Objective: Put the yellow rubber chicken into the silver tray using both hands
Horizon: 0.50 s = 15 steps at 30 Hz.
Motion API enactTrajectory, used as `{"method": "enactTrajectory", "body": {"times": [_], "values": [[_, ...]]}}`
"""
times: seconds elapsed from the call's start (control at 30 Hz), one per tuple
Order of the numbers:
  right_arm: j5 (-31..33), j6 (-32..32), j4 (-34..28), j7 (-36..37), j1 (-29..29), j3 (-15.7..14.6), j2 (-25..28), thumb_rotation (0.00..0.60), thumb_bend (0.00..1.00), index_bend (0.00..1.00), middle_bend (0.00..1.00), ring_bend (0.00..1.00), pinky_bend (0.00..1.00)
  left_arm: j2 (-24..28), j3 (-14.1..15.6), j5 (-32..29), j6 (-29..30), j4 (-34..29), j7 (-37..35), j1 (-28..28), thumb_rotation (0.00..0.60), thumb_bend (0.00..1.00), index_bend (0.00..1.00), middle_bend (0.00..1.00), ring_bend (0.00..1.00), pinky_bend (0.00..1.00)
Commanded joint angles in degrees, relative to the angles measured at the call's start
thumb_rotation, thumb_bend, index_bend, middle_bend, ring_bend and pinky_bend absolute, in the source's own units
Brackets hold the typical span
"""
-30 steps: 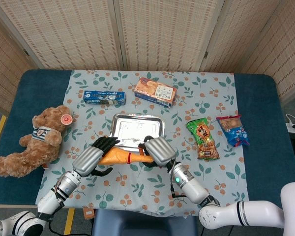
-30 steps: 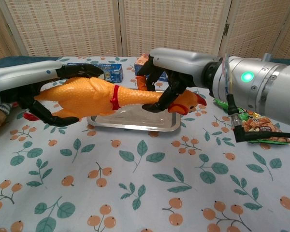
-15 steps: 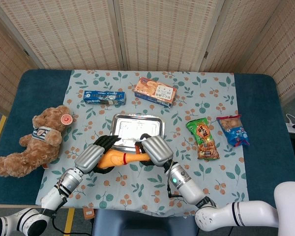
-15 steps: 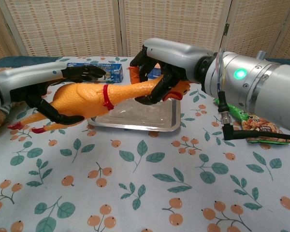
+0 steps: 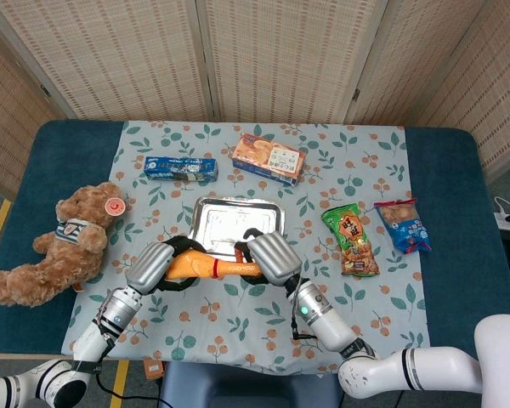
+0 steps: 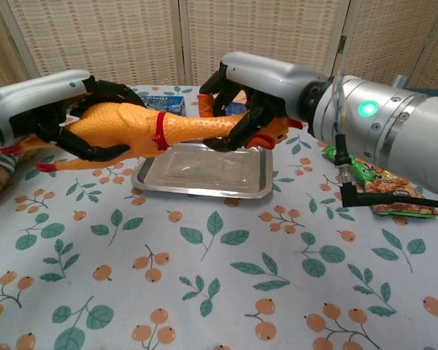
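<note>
The left hand (image 6: 73,120) and right hand (image 6: 248,98), both gripping the rubber chicken (image 6: 142,127), have lifted it higher above the tray (image 6: 204,179).

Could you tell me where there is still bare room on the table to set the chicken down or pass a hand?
The silver tray holds nothing, though the rubber chicken, gripped by the left hand and right hand, hangs over its near edge. The near cloth is bare. It is crowded around the teddy bear, the green snack bag and the far boxes.
</note>
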Motion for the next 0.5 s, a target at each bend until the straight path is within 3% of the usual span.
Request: {"method": "enactTrajectory", "body": {"times": [0.03, 0.23, 0.5], "values": [[0.02, 0.07, -0.1, 0.09, -0.06, -0.1, 0.17, 0.6, 0.38, 0.9, 0.66, 0.79, 0.78, -0.16, -0.06, 0.0, 0.45, 0.09, -0.34, 0.15, 0.6, 0.52, 0.68, 0.65, 0.52, 0.66], [0.3, 0.2, -0.38, 0.44, -0.23, -0.2, 0.65, 0.6, 0.38, 0.9, 0.66, 0.79, 0.78, -0.53, -0.23, 0.05, 1.5, 0.26, 0.1, 0.26, 0.6, 0.63, 0.86, 0.82, 0.66, 0.8], [0.27, 0.46, -0.63, 0.58, -0.4, -0.48, 1.12, 0.6, 0.38, 0.9, 0.66, 0.79, 0.78, -1.56, -0.04, 0.36, 3.38, 0.68, 2.5, 0.64, 0.6, 0.63, 0.89, 0.87, 0.72, 0.86]]}}
